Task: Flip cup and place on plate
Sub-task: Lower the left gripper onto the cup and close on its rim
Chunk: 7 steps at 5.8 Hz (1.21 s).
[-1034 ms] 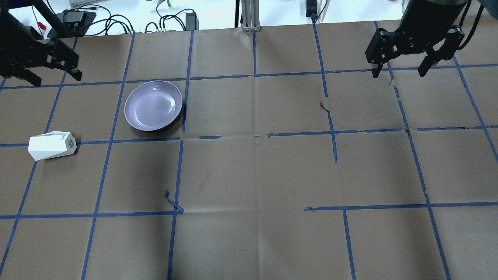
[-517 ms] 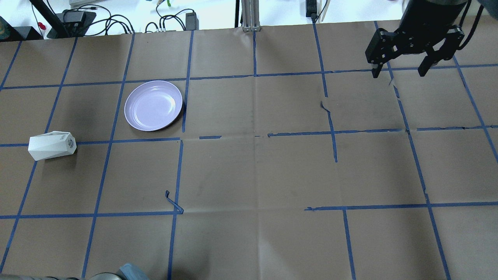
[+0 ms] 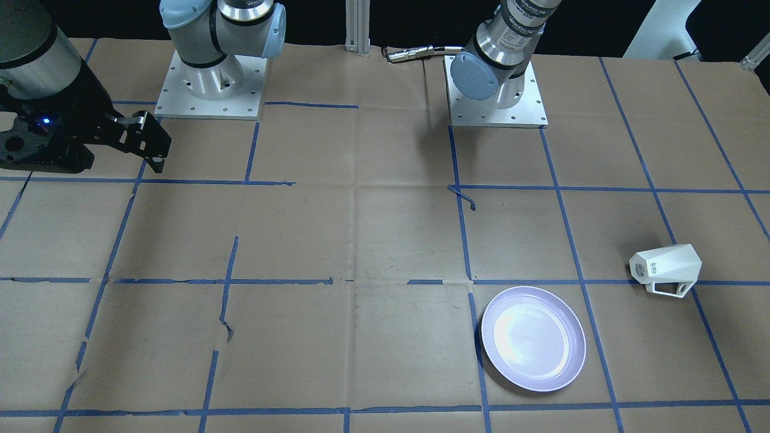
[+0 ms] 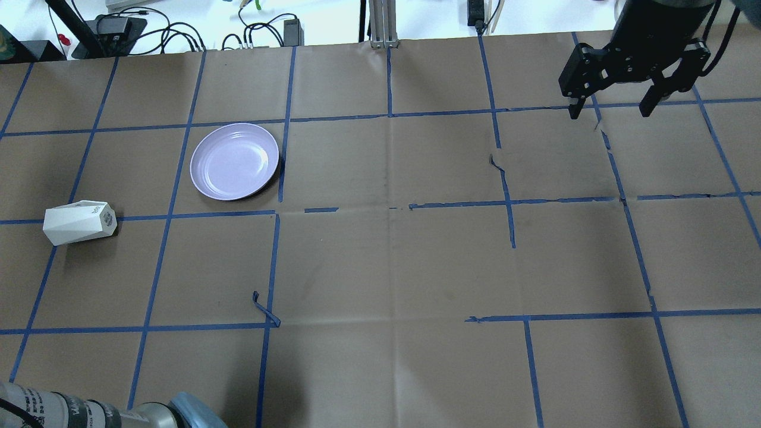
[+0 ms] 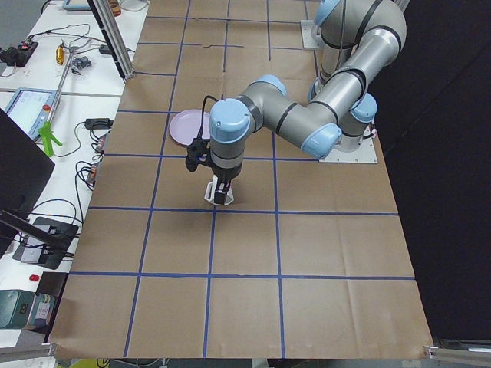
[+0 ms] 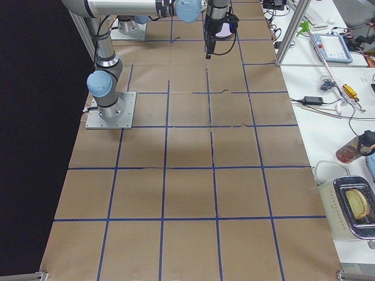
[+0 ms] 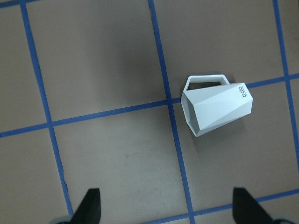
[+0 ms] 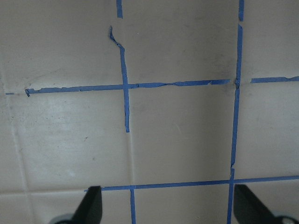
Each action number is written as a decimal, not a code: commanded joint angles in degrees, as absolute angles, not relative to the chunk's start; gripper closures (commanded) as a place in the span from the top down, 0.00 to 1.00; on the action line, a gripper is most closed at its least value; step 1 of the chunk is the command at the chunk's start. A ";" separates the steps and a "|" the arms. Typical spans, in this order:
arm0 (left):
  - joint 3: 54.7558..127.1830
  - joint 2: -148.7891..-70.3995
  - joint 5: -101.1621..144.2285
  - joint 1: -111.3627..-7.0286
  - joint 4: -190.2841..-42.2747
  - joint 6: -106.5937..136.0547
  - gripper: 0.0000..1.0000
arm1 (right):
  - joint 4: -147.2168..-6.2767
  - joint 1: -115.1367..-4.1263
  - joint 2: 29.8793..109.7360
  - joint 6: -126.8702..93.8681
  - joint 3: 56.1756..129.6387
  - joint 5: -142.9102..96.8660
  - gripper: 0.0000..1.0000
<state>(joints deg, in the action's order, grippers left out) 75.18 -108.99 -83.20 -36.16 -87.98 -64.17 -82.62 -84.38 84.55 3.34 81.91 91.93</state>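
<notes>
White faceted cup (image 4: pixel 79 222) lies sideways near glossy round lavender plate (image 4: pixel 234 161).

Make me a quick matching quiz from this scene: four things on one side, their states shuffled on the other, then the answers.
1 cup
2 plate
3 left gripper
4 right gripper

A open, over bare paper
B lying on its side
C open, hovering by the cup
D empty, right side up

Pairs: 1-B, 2-D, 3-C, 4-A

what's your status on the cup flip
Left tool open, above table near cup. Right tool open, far off. Cup on its side, apart from plate. Nothing between them.
</notes>
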 commanded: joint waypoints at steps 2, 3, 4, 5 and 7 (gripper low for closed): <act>74.18 -122.03 -65.63 -30.77 -95.43 -65.21 1.00 | -82.62 -84.38 84.55 3.34 81.91 91.93 1.00; 74.18 -126.00 -58.52 -29.20 -101.02 -65.56 1.00 | -82.62 -84.38 84.55 3.34 81.91 91.93 1.00; 74.18 -128.12 -54.53 -28.83 -106.56 -67.57 1.00 | -82.62 -84.38 84.55 3.34 81.91 91.93 1.00; 74.18 -130.67 -51.80 -28.83 -111.22 -70.55 1.00 | -82.62 -84.38 84.55 3.34 81.91 91.93 1.00; 74.18 -135.07 -49.93 -28.83 -115.64 -74.78 1.00 | -82.62 -84.38 84.55 3.34 81.91 91.93 1.00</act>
